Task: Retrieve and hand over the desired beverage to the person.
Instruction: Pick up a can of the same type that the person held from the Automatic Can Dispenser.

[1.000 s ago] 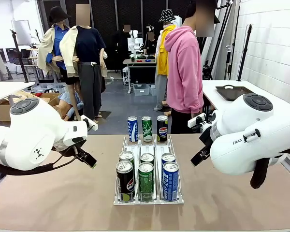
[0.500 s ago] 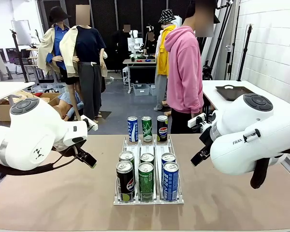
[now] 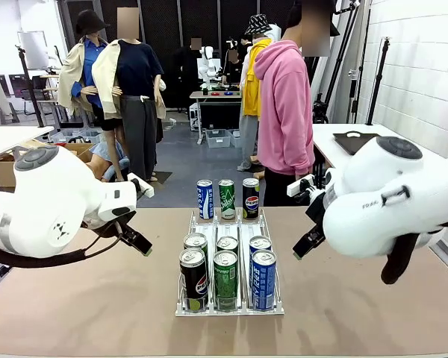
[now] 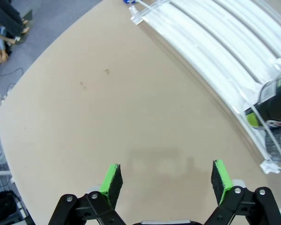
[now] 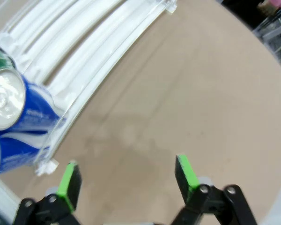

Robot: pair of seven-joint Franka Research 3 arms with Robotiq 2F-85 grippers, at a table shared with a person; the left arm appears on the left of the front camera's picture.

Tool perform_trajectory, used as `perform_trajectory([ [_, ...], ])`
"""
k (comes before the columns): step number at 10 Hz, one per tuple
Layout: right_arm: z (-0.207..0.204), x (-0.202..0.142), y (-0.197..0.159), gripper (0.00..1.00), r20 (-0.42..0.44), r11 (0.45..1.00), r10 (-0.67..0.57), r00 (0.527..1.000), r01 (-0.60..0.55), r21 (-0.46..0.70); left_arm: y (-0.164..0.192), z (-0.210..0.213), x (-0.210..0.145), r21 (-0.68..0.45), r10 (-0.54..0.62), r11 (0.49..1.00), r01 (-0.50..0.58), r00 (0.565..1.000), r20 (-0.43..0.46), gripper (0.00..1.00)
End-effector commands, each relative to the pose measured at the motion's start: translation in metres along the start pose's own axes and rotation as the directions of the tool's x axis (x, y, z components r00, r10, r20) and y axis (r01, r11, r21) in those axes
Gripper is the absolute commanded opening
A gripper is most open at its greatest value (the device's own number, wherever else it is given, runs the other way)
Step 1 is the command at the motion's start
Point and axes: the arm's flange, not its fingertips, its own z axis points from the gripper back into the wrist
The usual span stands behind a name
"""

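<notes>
Gaping right end effector (image 5: 127, 177) — 2 blue cans (image 5: 23, 117) cut off at edge.

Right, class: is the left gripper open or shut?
Open. The left gripper shows its green pads wide apart, with bare table between them.

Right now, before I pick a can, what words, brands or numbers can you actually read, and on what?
Only one word reads cleanly.
Right arm: short dark print on its white casing, too blurred.
Front-left dark can: round red, white and blue emblem; lettering too small.
Back-right dark can: same emblem; lettering reads "PEPSI".
Green cans, blue cans: print too small or blurred.
</notes>
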Motion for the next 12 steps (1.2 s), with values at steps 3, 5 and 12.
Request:
perform_trajectory([
  [3,0.075,0.014,-0.040,1.00,-0.095,0.994,-0.074,0.993,0.082,0.078,0.058,0.063,0.020,-0.137,0.018,0.990,-0.026,0.998,-0.061,1.00],
  [5,0.108,0.025,-0.056,1.00,-0.081,0.990,-0.058,0.995,0.068,0.124,0.086,0.094,0.025,-0.203,0.028,0.978,-0.043,0.997,-0.076,1.00],
  [12,0.194,-0.032,-0.142,1.00,0.153,0.861,-0.183,0.971,0.083,0.501,0.191,0.150,-0.022,-0.568,0.327,0.787,-0.242,0.944,0.050,1.00],
])
